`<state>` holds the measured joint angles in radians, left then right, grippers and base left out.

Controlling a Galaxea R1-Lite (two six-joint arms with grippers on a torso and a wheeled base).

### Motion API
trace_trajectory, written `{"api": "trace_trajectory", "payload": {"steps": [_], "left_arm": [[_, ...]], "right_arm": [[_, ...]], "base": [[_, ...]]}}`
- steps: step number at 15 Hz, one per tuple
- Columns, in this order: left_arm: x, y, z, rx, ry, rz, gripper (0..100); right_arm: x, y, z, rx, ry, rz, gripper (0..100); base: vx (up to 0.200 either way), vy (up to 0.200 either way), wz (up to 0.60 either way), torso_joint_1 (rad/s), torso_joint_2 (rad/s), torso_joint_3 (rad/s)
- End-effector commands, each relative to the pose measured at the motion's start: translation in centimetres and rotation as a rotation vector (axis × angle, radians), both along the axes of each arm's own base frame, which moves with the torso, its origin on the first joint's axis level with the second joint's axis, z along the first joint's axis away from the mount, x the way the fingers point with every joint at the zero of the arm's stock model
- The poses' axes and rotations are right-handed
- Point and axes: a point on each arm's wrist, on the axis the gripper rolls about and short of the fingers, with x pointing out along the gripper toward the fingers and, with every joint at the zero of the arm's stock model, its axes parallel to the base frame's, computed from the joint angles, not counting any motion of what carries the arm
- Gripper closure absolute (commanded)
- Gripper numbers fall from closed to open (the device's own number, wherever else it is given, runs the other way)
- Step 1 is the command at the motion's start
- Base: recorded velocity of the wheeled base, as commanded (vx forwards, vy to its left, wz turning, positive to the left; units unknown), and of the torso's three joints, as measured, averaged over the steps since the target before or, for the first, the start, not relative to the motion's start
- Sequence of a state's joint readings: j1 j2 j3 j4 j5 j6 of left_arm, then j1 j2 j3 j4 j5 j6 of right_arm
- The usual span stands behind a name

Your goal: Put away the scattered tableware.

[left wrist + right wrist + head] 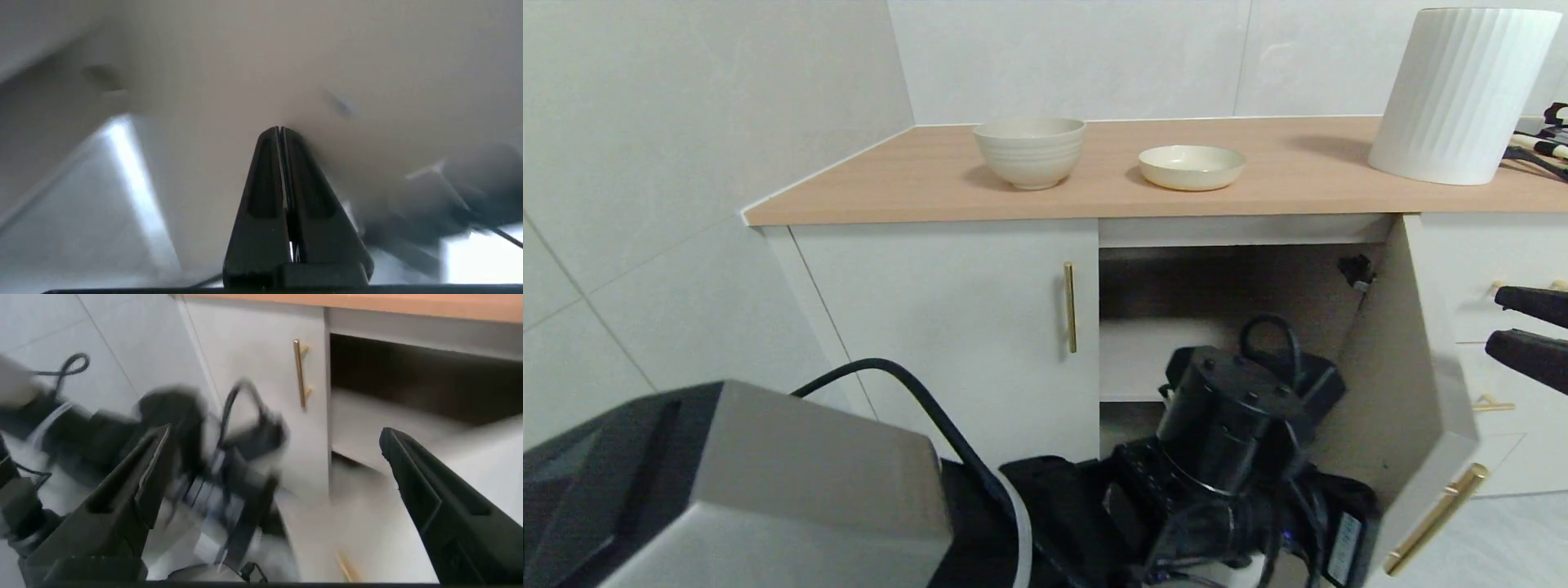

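"Tableware aside for the moment: how did the jaws stand?" asked the inspector.

"Left gripper [279,131]: jaws pressed fully together, nothing between them, tips close to a pale blurred surface I could not identify. Right gripper [274,434]: jaws spread wide, holding nothing, touching nothing."

"Arm poses?"

"The left arm [1233,441] was low, its black wrist in front of the open compartment [1225,286], below the shelf [1152,355]. The right gripper sat at the right edge of the head view, level with that compartment, just beyond the swung-open cabinet door [1413,408], fingers pointing toward it."

"And the tableware?"

"The bowl [1029,151] and the shallow dish [1192,167] stood upright on the countertop [890,184], near each other but apart. The bowl was above the closed door [947,327], the dish above the open compartment. Both were well apart from either gripper. A ribbed white vessel [1462,90] stood farther right."

"What did the views add to one another?"

"The head view recorded the countertop items. The right wrist view gave the left arm from the side, the closed door's gold handle [300,371] and the compartment. The left wrist view settled the left jaws."
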<state>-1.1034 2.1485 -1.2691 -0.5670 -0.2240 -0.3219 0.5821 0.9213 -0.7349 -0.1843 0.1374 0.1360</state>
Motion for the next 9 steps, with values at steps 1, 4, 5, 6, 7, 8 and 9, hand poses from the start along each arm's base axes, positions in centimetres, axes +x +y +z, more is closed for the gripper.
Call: {"api": "trace_trajectory", "payload": {"steps": [1, 4, 5, 6, 7, 8, 9], "left_arm": [[-5.3, -1.7, 1.5, -0.032, -0.018, -0.117, 100], [-4.2, -0.6, 2.6, -0.041, -0.045, -0.015, 100], [-2.9, 0.8, 3.0, -0.040, -0.051, 0.041, 100], [-1.7, 2.4, 3.5, -0.039, -0.052, 0.084, 100], [-0.7, 4.0, 3.8, -0.035, -0.051, 0.124, 100], [0.5, 6.5, 4.6, -0.035, -0.057, 0.184, 100], [1.0, 8.8, 5.4, -0.042, -0.067, 0.229, 100]], "right_arm": [[-0.2, -0.1, 0.4, 0.015, -0.022, 0.001, 0], [-0.5, -0.3, 0.7, 0.026, -0.033, 0.005, 0], [-0.3, -0.2, 0.5, 0.022, -0.024, 0.005, 0], [-0.2, -0.1, 0.4, 0.019, -0.019, 0.006, 0], [0.1, 0.1, 0.3, 0.012, -0.009, 0.006, 0], [0.4, 0.3, 0.1, 0.003, 0.005, 0.006, 0], [0.9, 0.6, -0.1, -0.011, 0.024, 0.006, 0]], "base": [[0.000, 0.000, 0.00, 0.000, 0.00, 0.000], [0.000, 0.000, 0.00, 0.000, 0.00, 0.000], [0.000, 0.000, 0.00, 0.000, 0.00, 0.000], [0.000, 0.000, 0.00, 0.000, 0.00, 0.000], [0.000, 0.000, 0.00, 0.000, 0.00, 0.000], [0.000, 0.000, 0.00, 0.000, 0.00, 0.000], [0.000, 0.000, 0.00, 0.000, 0.00, 0.000]]}}
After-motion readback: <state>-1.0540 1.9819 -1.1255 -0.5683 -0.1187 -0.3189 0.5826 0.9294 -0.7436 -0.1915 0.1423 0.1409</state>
